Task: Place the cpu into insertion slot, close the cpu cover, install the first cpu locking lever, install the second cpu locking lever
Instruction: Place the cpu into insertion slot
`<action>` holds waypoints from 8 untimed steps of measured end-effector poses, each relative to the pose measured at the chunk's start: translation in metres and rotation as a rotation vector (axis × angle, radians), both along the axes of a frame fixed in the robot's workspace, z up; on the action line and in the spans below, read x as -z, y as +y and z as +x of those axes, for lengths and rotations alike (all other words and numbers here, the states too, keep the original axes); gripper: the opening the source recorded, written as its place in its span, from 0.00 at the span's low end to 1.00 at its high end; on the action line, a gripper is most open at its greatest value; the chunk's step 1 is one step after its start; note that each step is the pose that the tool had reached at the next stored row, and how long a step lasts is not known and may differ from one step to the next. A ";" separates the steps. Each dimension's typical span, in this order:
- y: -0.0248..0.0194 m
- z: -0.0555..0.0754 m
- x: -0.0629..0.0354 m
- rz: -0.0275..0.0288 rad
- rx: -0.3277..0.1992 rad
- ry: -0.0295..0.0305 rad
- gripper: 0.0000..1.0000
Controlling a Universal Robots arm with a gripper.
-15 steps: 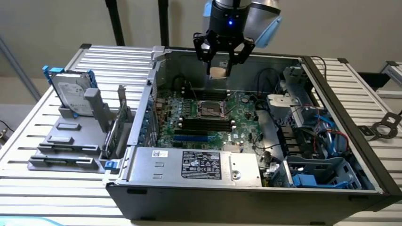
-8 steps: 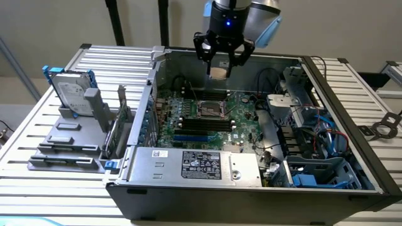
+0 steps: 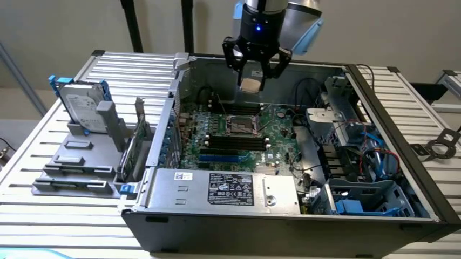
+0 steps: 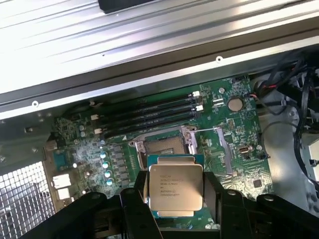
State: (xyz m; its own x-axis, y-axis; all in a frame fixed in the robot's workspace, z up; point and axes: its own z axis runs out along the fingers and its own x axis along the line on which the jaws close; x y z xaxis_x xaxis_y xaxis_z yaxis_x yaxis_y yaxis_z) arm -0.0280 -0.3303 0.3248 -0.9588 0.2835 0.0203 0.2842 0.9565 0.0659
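Entry, step 1 of 4 in hand. The tool (image 3: 252, 80) is clamped on the cpu (image 4: 175, 186), 1 finger on each of 2 opposite edges, with the printed face turned toward the wrist camera. In the exterior view the chip is held in the air inside the open computer case (image 3: 216, 237), clear of the green board (image 4: 239, 129), at about 12 o'clock from the insertion slot (image 3: 243, 124). Nothing is seated in the slot: its dark square cavity is exposed inside the silvery rim, so the placing of the cpu is judged not yet done. The cpu cover is not seen lying over the cavity, so it is taken as not closed; where exactly it stands cannot be told. A thin metal rod (image 4: 223, 147) beside the socket is judged to be a released locking lever, though this is not certain; neither of the 2 levers is taken as installed. The 4 long black memory slots (image 3: 234, 143) lie at 6 o'clock of the socket in the exterior view and are not part of the work. A hard drive (image 3: 79, 102) stands in a grey holder on the bench (image 3: 43, 226) at 9 o'clock of the case, well apart. Progress reckoned: chip picked up and carried over the board, 0 of 4 steps complete, all 4 left.
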 end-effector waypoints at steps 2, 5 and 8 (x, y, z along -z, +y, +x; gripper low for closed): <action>0.0000 0.000 0.0014 0.0000 0.036 0.0005 0.54; 0.0000 0.000 0.0034 -0.0001 0.090 0.0011 0.54; 0.0000 0.000 0.0056 -0.0001 0.146 0.0016 0.54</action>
